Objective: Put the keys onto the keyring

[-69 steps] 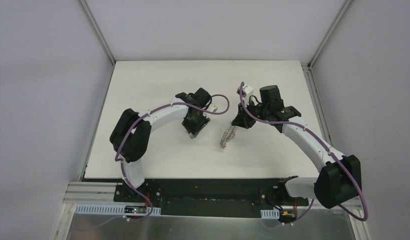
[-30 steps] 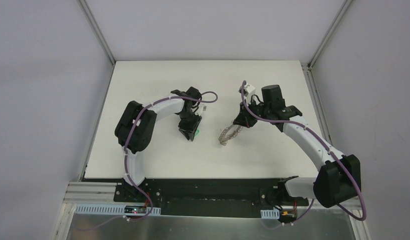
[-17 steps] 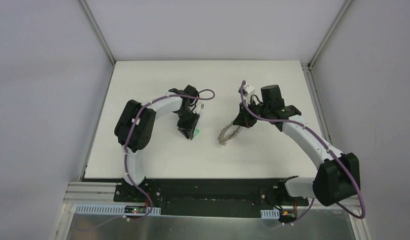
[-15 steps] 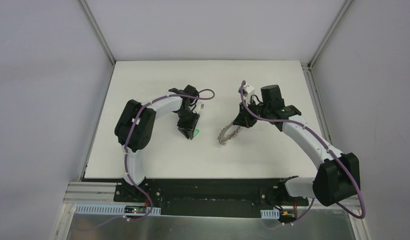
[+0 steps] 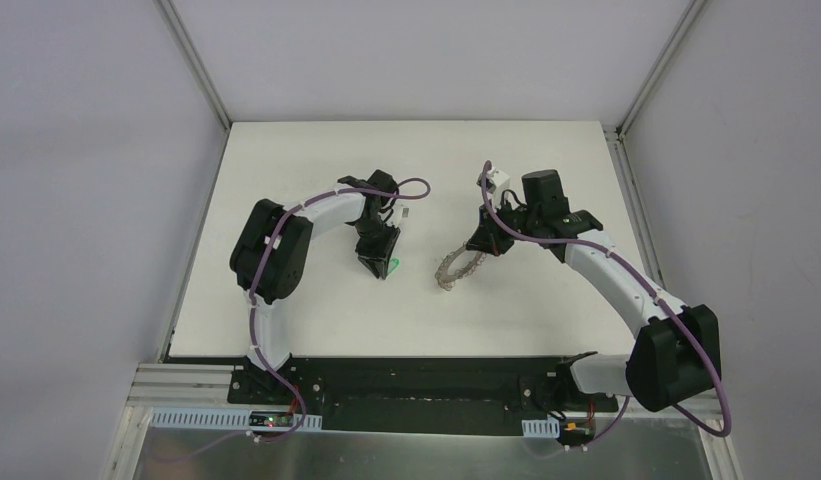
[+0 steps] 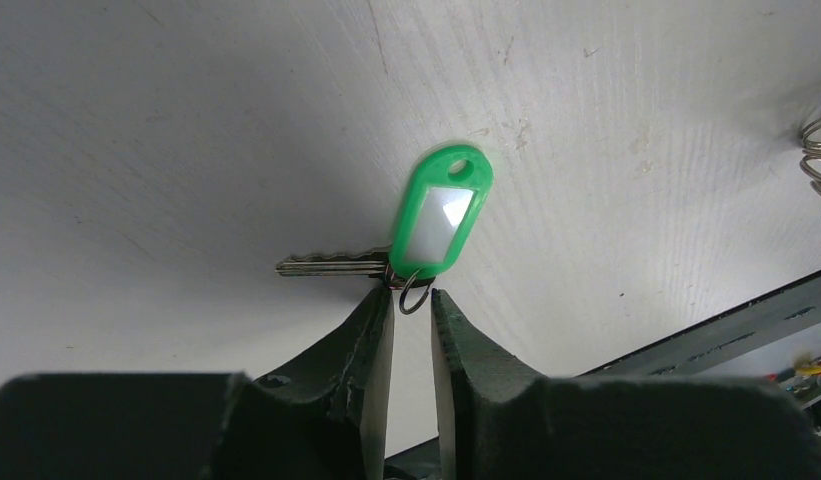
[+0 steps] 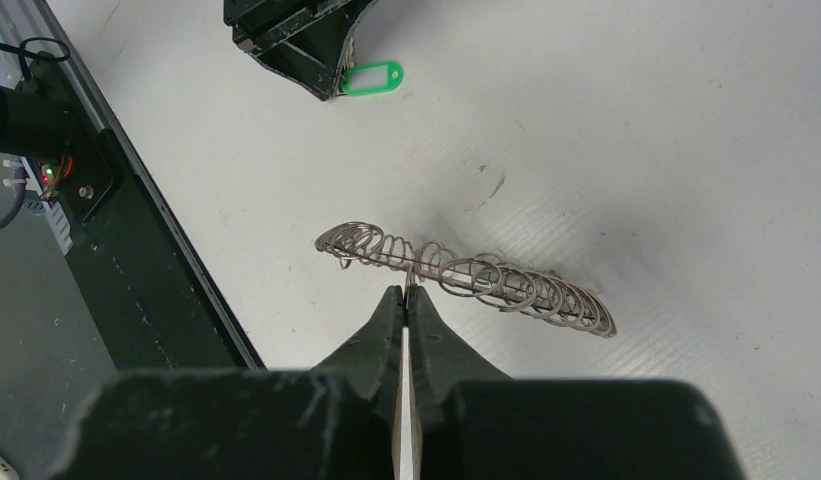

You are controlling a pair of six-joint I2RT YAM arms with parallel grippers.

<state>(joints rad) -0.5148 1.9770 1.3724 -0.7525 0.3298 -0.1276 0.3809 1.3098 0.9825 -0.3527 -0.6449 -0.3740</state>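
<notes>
**1 key, 1 keyring, well apart**

The key, with 1 green tag, lies flat on the white table. The left gripper jaws stand narrowly apart, straddling its small split ring. The right gripper is clamped tight on 1 loop of the keyring.

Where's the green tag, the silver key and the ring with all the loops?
green tag [image 6: 442, 215]: left wrist view, on its white label window.
silver key [image 6: 326, 265]: left wrist view, on the blade.
keyring [image 7: 491, 283]: right wrist view, on the middle wire loops.
</notes>
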